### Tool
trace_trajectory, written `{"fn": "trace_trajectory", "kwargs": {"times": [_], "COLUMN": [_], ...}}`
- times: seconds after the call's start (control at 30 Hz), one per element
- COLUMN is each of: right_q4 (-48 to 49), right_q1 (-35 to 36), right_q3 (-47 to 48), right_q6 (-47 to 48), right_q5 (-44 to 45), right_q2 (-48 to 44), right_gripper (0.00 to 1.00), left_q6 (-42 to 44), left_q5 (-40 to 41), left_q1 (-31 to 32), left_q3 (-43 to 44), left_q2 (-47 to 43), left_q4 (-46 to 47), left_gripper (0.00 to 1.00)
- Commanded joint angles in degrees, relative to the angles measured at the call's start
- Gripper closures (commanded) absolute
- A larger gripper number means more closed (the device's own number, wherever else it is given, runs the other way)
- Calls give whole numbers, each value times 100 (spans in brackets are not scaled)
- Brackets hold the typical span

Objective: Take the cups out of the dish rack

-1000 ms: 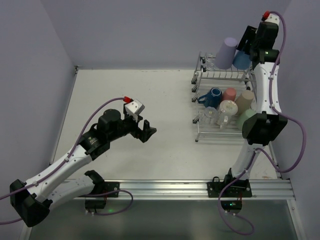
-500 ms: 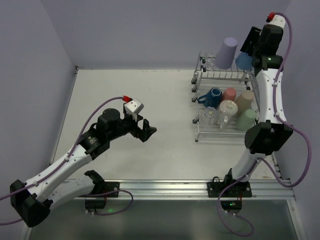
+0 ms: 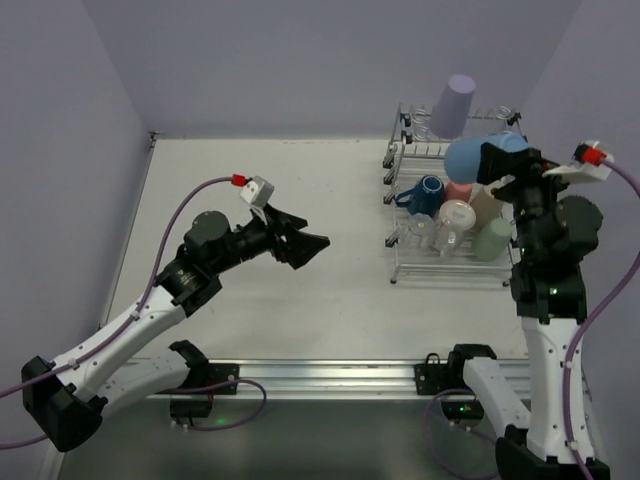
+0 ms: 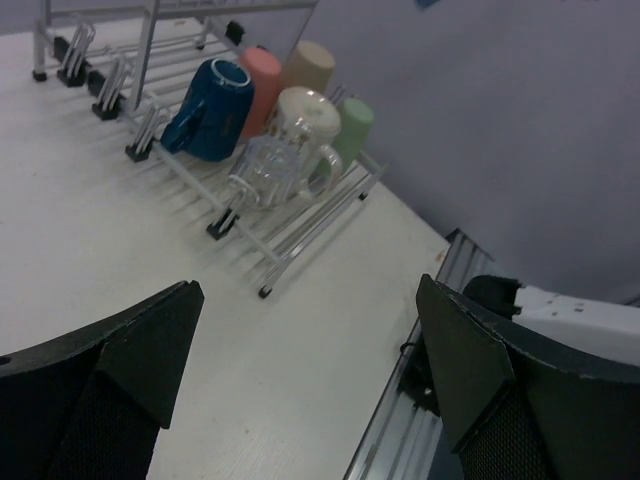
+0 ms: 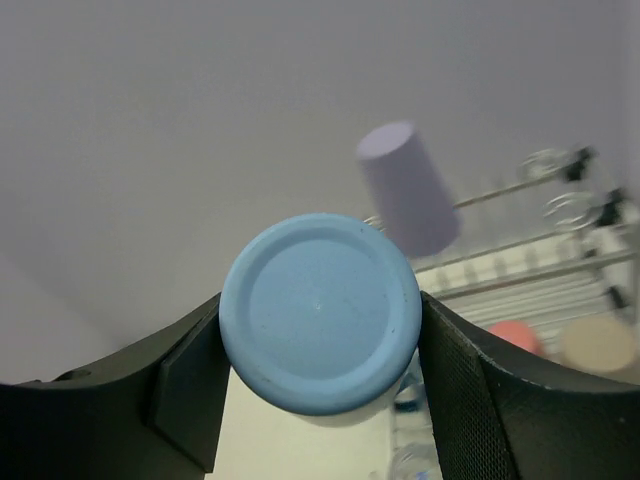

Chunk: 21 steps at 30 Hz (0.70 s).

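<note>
From above, the right gripper clasps the light-blue tumbler in the air over the dish rack, long axis near level, base pointing right. The left gripper hangs spread wide, and its wrist view confirms the gap. In the right wrist view, the tumbler's round base faces the lens between the clamping fingers.

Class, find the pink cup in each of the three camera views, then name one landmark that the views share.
Top external: pink cup on the dish rack, right of centre, just below the light-blue tumbler in the picture.
Left wrist: upper middle, between the dark-blue mug and the beige cup.
Right wrist: blurred, lower right.
Shared landmark: the beige cup beside it, visible in all three views.
</note>
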State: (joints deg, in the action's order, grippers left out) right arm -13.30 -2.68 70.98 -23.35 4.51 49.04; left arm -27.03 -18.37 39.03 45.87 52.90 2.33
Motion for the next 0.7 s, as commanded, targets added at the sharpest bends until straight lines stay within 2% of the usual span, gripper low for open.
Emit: {"fn": "trace_trajectory", "kwargs": {"times": [0.0, 0.07, 0.2, 0.27, 0.43, 0.67], "right_q4": [1002, 1651, 2980, 3228, 3912, 4326], "right_q1": [407, 827, 1383, 1628, 2051, 2377], "right_q3": [-1344, -1831, -2981, -3212, -3529, -3740], "right_q6": [-1529, -2204, -3332, -3491, -3746, -3852], "right_q5": [-1670, -2084, -3033, -3027, -3097, -2974], "right_q2": [-709, -1183, -1510, -1511, -1195, -931], "right_gripper": [58, 58, 58, 58, 59, 58], "left_q6": [-1435, -2013, -2772, -2991, -3036, -3177], "left_q5": [-596, -746, -905, -896, -764, -852], "left_q1": [-27, -18, 26, 96, 263, 325], "left_q3": [142, 72, -331, -420, -395, -359], "left_q2": [211, 421, 598, 598, 659, 800], "left_q4": [1664, 2216, 3114, 3422, 3467, 3555], "left_gripper": [3, 4, 11, 12, 16, 28]}}
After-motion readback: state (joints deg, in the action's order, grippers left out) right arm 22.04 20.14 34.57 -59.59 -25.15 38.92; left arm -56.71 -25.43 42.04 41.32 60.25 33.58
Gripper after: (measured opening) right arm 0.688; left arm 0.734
